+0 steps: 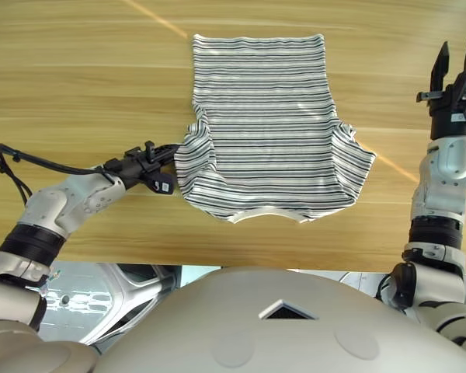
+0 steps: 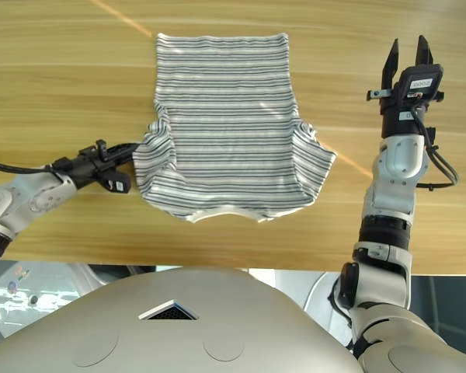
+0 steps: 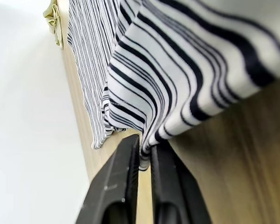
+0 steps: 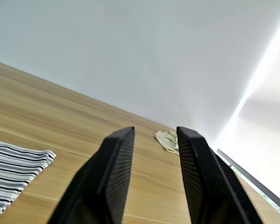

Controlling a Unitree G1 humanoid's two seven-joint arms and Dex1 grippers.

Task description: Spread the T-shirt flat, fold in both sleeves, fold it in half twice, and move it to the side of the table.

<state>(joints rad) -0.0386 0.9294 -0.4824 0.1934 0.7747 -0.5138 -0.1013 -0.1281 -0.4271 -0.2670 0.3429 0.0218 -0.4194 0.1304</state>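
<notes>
**Left gripper pinches the sleeve, right one stands open**

The striped T-shirt (image 1: 260,116) lies spread near the middle of the wooden table (image 1: 62,78), straight hem at the far side and neckline toward the robot. The left sleeve is rumpled, and the right one lies nearly flat. The left gripper (image 1: 173,148) sits low at the left sleeve, and its fingers (image 3: 123,177) are nearly together with the sleeve's edge nipped between them. The right gripper (image 2: 408,48) points upward, well off to the shirt's right, with its fingers parted and holding nothing. A small cream scrap (image 4: 168,140) lies farther off on the table.
</notes>
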